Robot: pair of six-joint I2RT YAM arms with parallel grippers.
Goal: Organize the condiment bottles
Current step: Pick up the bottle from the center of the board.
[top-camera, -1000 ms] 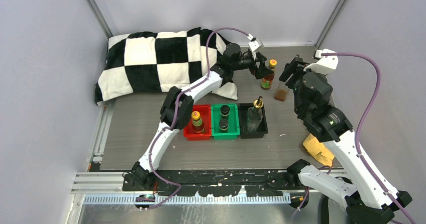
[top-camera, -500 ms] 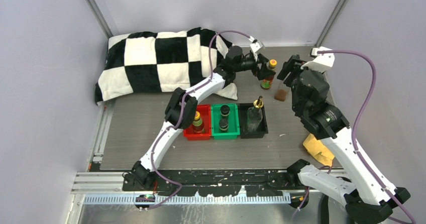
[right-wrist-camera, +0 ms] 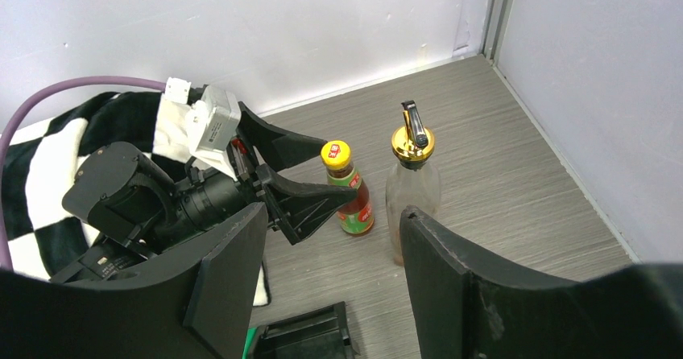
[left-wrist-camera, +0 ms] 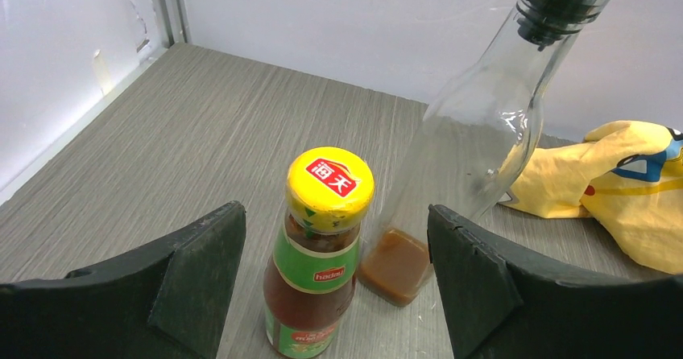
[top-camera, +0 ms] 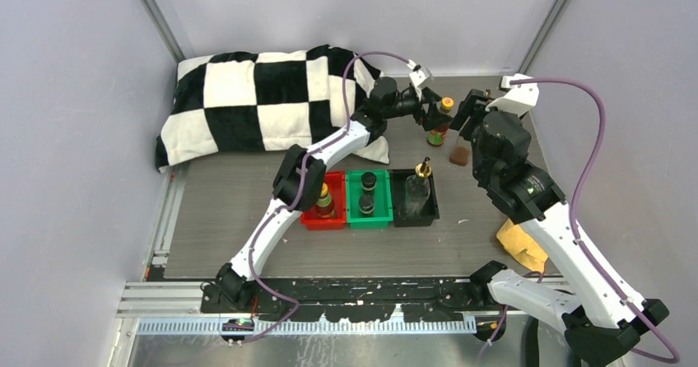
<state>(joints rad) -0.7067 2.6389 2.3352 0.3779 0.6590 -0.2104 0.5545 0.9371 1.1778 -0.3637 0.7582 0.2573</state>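
A reddish-brown bottle (top-camera: 439,125) with a yellow cap and green label stands at the back of the table. My left gripper (top-camera: 428,110) is open. In the left wrist view the bottle (left-wrist-camera: 316,270) stands between its fingers (left-wrist-camera: 201,270) without touching them. A tall clear glass bottle (top-camera: 461,143) with a gold pourer stands just right of it and also shows in the left wrist view (left-wrist-camera: 483,125). My right gripper (top-camera: 467,117) is open and empty above that bottle (right-wrist-camera: 412,183). Another reddish-brown bottle (top-camera: 323,197) is in the red tray, dark bottles (top-camera: 368,188) are in the green tray, and a glass bottle (top-camera: 420,188) is in the black tray.
The red tray (top-camera: 311,219), green tray (top-camera: 354,219) and black tray (top-camera: 433,206) stand in a row mid-table. A checkered cloth (top-camera: 255,95) covers the back left. A yellow cloth (top-camera: 520,245) lies at the right edge. The walls are close behind the bottles.
My right gripper has moved slightly left. My left gripper has edged forward around the reddish-brown bottle. The bottles have not moved.
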